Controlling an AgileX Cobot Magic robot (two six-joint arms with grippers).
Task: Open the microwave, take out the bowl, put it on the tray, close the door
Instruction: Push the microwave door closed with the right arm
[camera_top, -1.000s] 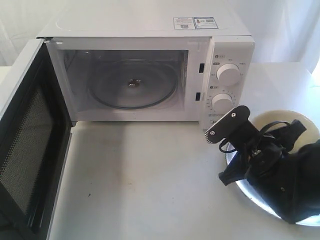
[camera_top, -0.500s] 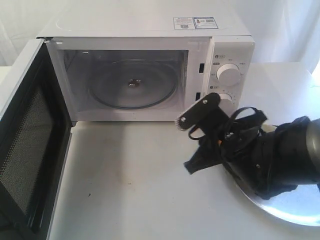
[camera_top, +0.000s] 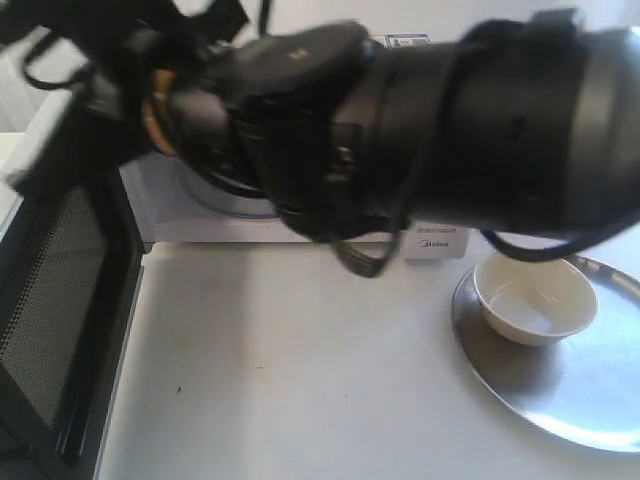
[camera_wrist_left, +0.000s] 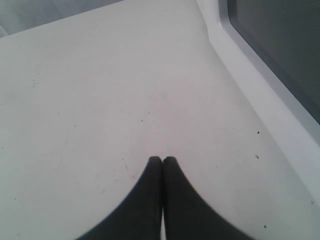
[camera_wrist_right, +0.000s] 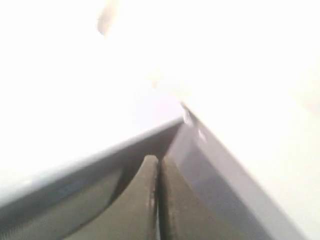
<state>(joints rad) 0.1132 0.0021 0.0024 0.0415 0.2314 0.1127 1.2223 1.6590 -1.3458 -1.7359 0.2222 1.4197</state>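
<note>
We saw the bowl (camera_top: 535, 300) sitting upright in the tray (camera_top: 590, 410), just off the microwave's (camera_top: 436, 241) front right corner. The door (camera_top: 60, 320) stood swung open at the microwave's left, its perforated face showing. The right arm (camera_top: 450, 130), blurred, stretched across the microwave's front toward the door's top. The right gripper (camera_wrist_right: 159, 161) had its fingertips pressed together, empty, at a grey corner edge. The left gripper (camera_wrist_left: 162, 160) was likewise pinched closed on nothing, over the table (camera_wrist_left: 100, 100) beside the door's outer face.
</note>
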